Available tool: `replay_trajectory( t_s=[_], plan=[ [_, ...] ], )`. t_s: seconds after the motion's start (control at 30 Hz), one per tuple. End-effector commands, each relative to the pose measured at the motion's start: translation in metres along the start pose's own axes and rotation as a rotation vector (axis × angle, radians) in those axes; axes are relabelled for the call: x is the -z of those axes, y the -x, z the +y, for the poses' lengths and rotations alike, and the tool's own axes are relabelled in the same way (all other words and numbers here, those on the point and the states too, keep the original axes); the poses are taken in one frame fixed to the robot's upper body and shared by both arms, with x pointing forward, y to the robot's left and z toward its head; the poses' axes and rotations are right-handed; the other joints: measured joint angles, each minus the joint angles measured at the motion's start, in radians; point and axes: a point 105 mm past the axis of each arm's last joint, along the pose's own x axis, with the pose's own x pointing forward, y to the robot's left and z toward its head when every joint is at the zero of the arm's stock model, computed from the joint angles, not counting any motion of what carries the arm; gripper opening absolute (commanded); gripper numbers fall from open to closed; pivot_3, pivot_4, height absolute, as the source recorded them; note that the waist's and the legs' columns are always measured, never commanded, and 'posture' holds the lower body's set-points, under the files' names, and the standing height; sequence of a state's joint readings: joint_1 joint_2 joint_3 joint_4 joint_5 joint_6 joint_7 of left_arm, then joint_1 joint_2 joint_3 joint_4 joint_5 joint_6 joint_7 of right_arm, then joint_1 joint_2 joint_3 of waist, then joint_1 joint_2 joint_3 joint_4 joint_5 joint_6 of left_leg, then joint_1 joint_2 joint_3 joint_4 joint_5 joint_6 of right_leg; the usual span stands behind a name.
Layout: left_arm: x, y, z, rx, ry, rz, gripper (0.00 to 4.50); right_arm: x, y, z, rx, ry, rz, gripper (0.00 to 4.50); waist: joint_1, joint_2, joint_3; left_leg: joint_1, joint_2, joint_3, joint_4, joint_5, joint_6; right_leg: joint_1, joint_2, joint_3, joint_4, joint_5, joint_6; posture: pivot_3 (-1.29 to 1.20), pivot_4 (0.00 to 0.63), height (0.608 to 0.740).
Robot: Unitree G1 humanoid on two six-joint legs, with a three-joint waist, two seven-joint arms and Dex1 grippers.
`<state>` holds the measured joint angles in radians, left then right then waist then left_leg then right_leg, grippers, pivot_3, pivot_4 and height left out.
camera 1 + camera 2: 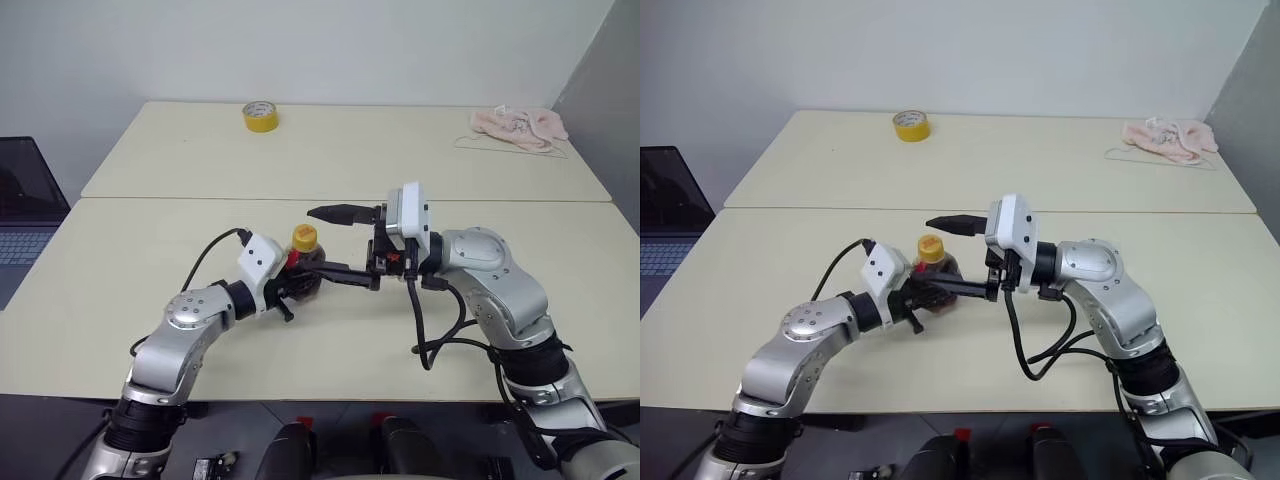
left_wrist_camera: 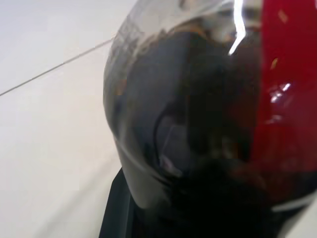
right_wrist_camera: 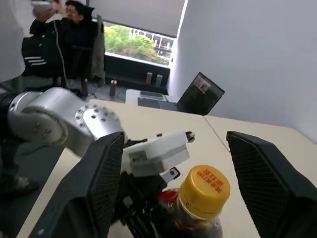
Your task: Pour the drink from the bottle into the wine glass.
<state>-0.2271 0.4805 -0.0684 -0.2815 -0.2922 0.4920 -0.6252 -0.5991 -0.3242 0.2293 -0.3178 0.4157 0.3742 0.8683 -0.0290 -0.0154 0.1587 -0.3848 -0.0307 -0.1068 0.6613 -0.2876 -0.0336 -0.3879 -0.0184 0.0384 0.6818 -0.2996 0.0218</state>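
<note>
Currently, going left to right: a laptop (image 1: 25, 205) sat at the far left edge beside the desk (image 1: 140, 290). Left gripper (image 1: 292, 285) had its fingers clamped on the body of the bottle (image 1: 305, 262), held upright just above the front desk near the middle. Drink (image 2: 208, 148) was dark and filled most of the bottle in the left wrist view. Yellow cap (image 3: 204, 191) was on, so no pouring possible yet.

Right gripper (image 1: 345, 245) pointed across at the bottle, fingers spread wide, one above the cap and one lower beside the body, not gripping anything. Looked lined up to take the cap.

Handling, my read: small plastic bottle, near full, so moderately heavy for its size and the wall will give under squeeze. Smooth surface, could slip or spin when the cap gets twisted. Best hold stays low on the body, with the cap taken by its ridged side.

Around: yellow tape roll (image 1: 260, 116) on the far desk, well apart. Pink cloth (image 1: 518, 128) at the far right corner, also well apart. Nothing stood between the grippers and the bottle. A person (image 3: 64, 29) sat in the background of the right wrist view, well away. Couldn't spot the wine glass.
</note>
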Motion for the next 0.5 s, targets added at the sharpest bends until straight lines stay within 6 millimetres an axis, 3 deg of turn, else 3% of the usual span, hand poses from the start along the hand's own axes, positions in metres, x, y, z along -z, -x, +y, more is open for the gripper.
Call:
replay_trajectory(
  t_s=[0.03, 0.27, 0.5],
  plan=[
    [-0.025, -0.001, 0.012, -0.122, -0.059, -0.104, 0.69, -0.006, -0.002, -0.011, 0.122, 0.024, -0.019, 3.57, 0.0, 0.0, 0.0, 0.0, 0.0, 0.0, 0.0, 0.0, 0.0, 0.0, 0.0, 0.0, 0.0, 0.0, 0.0, 0.0, 0.15, 0.74],
    [-0.029, -0.009, 0.01, -0.229, -0.079, -0.141, 0.69, 0.017, -0.018, -0.011, 0.241, -0.034, 0.025, 3.57, -0.001, 0.0, 0.0, 0.0, 0.0, 0.001, 0.0, 0.002, -0.003, -0.001, 0.0, 0.001, 0.0, 0.0, 0.0, 0.0, 0.15, 0.74],
    [-0.03, -0.01, 0.013, -0.242, -0.103, -0.14, 0.69, 0.02, -0.025, -0.02, 0.32, -0.066, 0.008, 3.57, 0.0, 0.0, 0.0, 0.0, 0.0, 0.001, -0.001, 0.002, -0.003, -0.001, 0.0, 0.0, 0.0, 0.0, 0.0, 0.0, 0.15, 0.74]
  ],
)
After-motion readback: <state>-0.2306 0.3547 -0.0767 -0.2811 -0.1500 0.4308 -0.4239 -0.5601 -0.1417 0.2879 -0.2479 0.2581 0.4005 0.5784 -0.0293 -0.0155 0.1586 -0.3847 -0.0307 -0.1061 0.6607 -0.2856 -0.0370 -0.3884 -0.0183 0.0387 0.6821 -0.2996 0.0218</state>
